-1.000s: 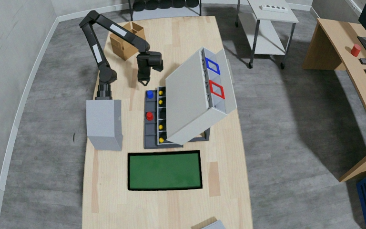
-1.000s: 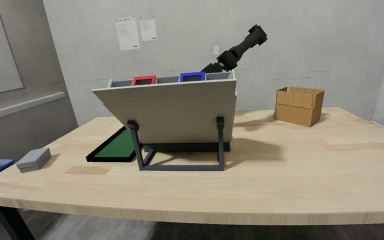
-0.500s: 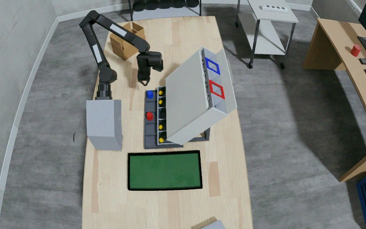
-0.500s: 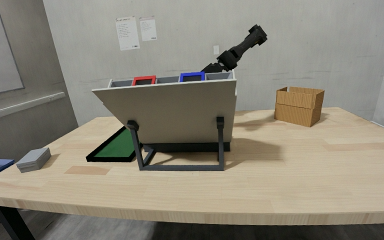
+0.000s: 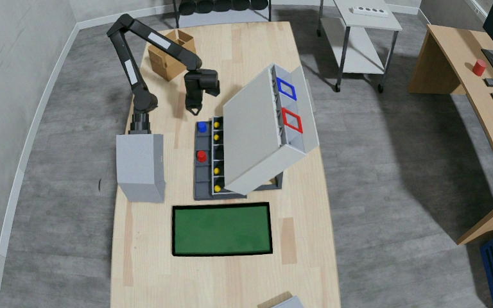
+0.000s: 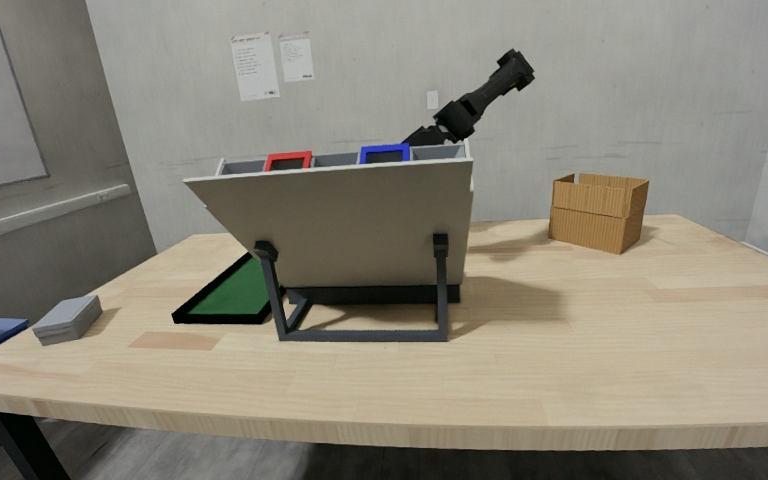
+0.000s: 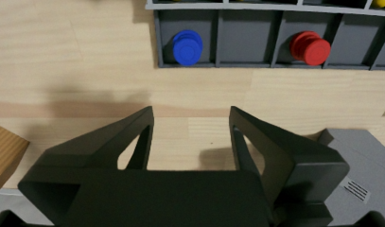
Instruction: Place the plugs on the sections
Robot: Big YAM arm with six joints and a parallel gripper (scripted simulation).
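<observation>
The blue plug (image 5: 201, 127) stands on the flat front part of the end section of the dark tray (image 5: 208, 160); it also shows in the wrist view (image 7: 187, 46). The red plug (image 5: 201, 156) stands on the front part two sections along, and shows in the wrist view (image 7: 310, 47). Yellow marbles (image 5: 216, 124) lie in several sections under the slanted grey cover (image 5: 255, 126). The blue-banded funnel (image 5: 286, 88) and the red-banded funnel (image 5: 292, 120) open at the top. My gripper (image 5: 193, 110) (image 7: 191, 113) is open and empty, above bare table beside the tray's blue-plug end.
A cardboard box (image 5: 168, 56) stands behind the arm. A grey box (image 5: 140, 166) stands beside the arm's base, next to the tray. A green mat (image 5: 222, 228) with a black rim lies in front of the tray. The cover's stand (image 6: 358, 291) rests on the table.
</observation>
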